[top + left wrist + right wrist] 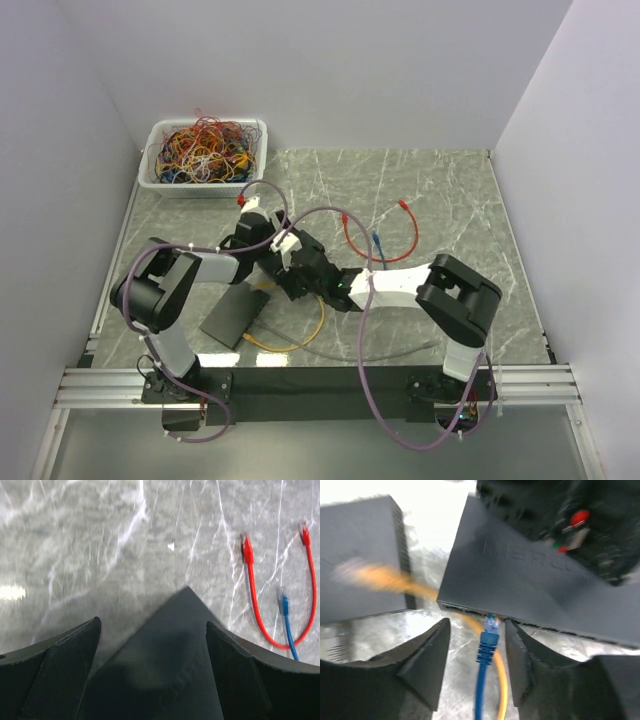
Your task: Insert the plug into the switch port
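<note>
On the grey marbled table, the blue plug is seen mid-frame with its tip at a front port of the switch. The right gripper is spread either side of it, untouching. The left gripper is set wide astride the switch's corner; it is not clamped.

Blue Ethernet plug, clear tip at the mouth of a port in the front row of the tilted dark grey network switch.

The top camera looks down on the whole table from high above its near edge; both wrist cameras look closely at the same switch.
</note>
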Available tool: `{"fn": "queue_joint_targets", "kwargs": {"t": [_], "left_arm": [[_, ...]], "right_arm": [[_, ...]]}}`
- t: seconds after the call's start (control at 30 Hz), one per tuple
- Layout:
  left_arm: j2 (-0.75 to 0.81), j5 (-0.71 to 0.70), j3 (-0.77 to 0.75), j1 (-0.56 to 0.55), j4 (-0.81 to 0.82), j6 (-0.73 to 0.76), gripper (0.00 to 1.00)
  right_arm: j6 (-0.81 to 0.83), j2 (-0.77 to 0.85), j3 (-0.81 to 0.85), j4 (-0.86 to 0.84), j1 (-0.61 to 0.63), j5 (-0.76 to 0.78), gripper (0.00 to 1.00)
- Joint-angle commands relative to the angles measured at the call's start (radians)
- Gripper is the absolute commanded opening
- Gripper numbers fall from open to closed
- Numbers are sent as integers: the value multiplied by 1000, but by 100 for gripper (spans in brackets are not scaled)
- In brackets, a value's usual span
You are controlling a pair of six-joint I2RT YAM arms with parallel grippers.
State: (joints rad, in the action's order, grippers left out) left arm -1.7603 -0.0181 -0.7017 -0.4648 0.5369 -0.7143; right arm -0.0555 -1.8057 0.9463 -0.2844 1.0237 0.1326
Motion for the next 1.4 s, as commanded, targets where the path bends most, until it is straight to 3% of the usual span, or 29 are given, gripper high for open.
{"fn": "queue_joint_targets", "kwargs": {"t": [0.0,0.07,0.1,0.37,0.53,0.77,1.0,1.37], "left_arm": [[-31,98,59,-21,-439,-68,95],[-21,96,45,-9,-456,-62,96],[-18,98,41,-6,-460,-59,96],[8,101,19,17,-488,-39,96],[36,90,24,34,-495,-30,95],[134,83,24,75,-505,13,94],[268,87,44,78,-529,30,93],[400,60,61,78,-600,41,93]], "right_arm": [[-20,123,12,-112,-1,30,57],[-21,129,35,-50,-2,47,60],[-23,129,40,-39,-1,50,76],[-67,57,74,43,-5,90,84],[-145,58,68,57,-59,136,84],[-268,94,129,177,-273,127,82],[-331,-84,377,402,-413,136,75],[-362,-247,497,536,-482,139,66]]}}
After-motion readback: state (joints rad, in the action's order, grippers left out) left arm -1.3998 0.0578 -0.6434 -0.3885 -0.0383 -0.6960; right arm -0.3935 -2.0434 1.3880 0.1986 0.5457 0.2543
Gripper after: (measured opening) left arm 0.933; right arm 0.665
